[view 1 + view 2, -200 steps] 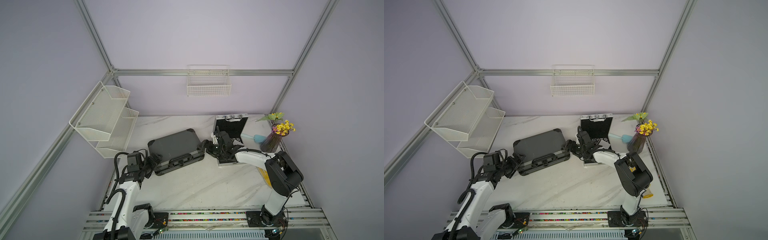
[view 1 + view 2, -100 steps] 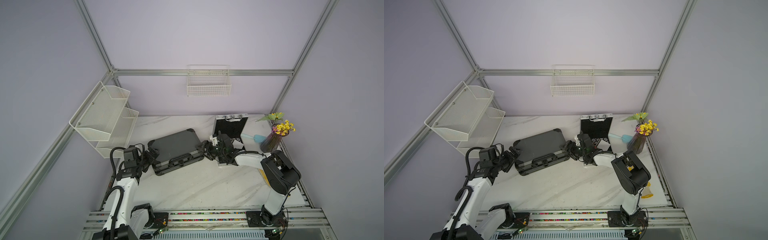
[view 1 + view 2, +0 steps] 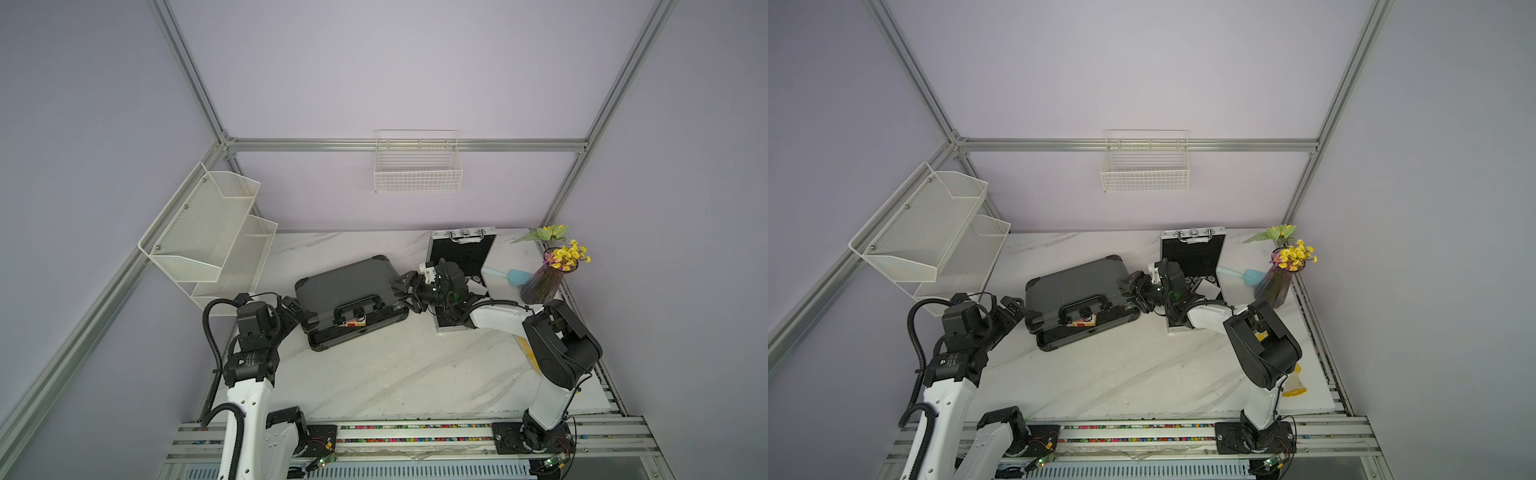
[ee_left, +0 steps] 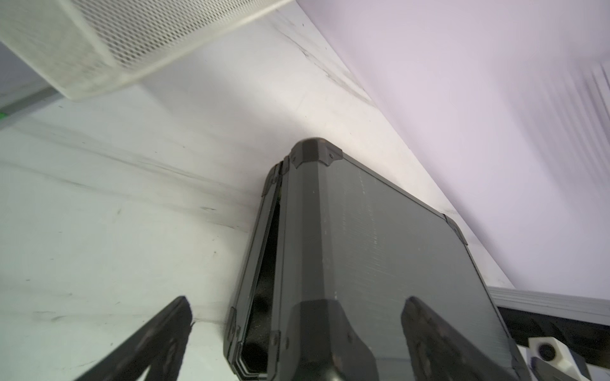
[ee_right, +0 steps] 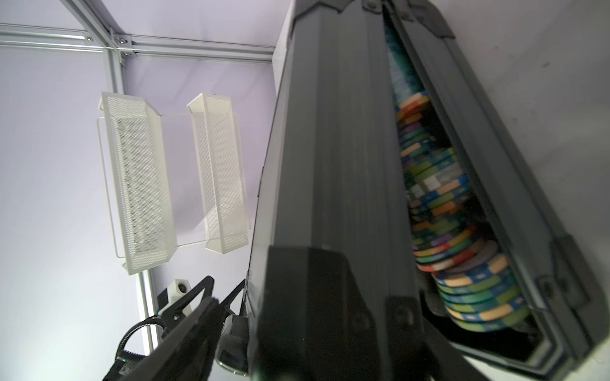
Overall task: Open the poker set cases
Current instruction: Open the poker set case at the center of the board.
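The larger dark grey poker set case (image 3: 349, 282) (image 3: 1075, 286) lies mid-table, its lid a little ajar, with poker chips (image 5: 462, 264) showing in the gap. My left gripper (image 3: 297, 313) (image 4: 297, 339) is open and just clear of the case's left front corner guard (image 4: 330, 330). My right gripper (image 3: 405, 293) (image 5: 317, 330) straddles the lid's right corner. One finger is above the lid and the other finger (image 5: 439, 346) sits in the gap under it. The smaller silver case (image 3: 461, 253) stands open at the back right, showing its black lining.
A white mesh shelf (image 3: 208, 232) hangs over the table's left edge, close to the left arm. A wire basket (image 3: 417, 166) is on the back wall. A vase of flowers (image 3: 544, 282) and a pale blue scoop (image 3: 509, 275) sit beside the silver case.
My right gripper has risen a little at the dark case's right corner. The left arm has shifted at the case's left corner. The lid now stands ajar.
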